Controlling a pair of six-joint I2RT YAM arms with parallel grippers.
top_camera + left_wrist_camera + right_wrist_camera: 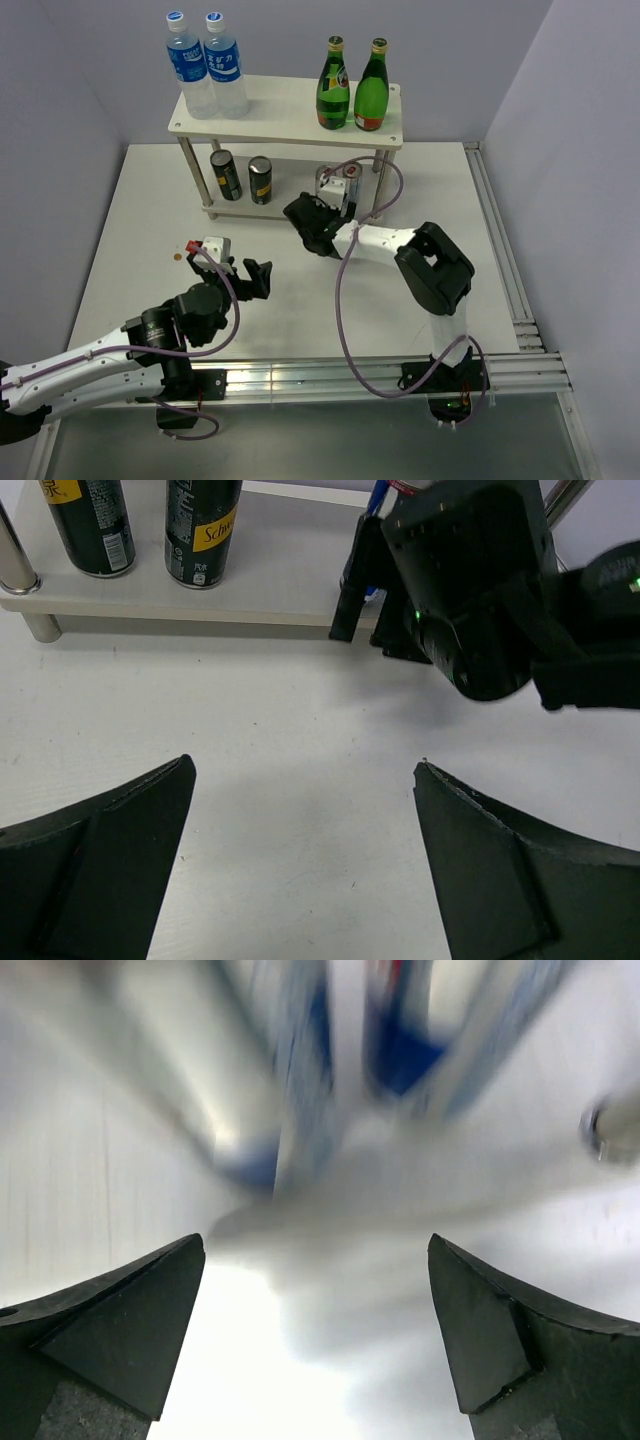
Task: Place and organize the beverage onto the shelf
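The left arm is folded at the elbow, with its forearm reaching toward the middle of the table [140, 230]. The left gripper [305, 765] is held over bare surface, jaws spread wide with nothing between them. The right arm is folded at the elbow and reaches toward the shelf [290, 125]. The right gripper [317, 1242] is aimed at the lower level, jaws wide apart and empty.

The slim silver-blue cans [340, 180] are noted just ahead of it on that level; the wrist view is blurred, so contact cannot be judged. The dark cans [226, 175] are stood at the lower left, and "Sch" is partly legible on one yellow band. The green bottles [333, 90] and water bottles [190, 65] are stood on the top board, their labels too small to read.
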